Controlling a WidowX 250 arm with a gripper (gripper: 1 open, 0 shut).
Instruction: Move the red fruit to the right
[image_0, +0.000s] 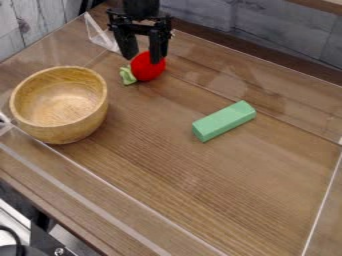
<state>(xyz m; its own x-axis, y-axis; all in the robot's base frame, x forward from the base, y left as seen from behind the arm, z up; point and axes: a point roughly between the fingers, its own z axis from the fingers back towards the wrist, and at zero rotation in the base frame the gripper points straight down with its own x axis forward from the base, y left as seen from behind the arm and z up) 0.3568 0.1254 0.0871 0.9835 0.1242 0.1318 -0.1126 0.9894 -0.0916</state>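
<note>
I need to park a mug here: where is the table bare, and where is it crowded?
Bare wood lies between the bowl and green block, and in front of the block. It's crowded at the back left, where the gripper meets the red fruit.
</note>
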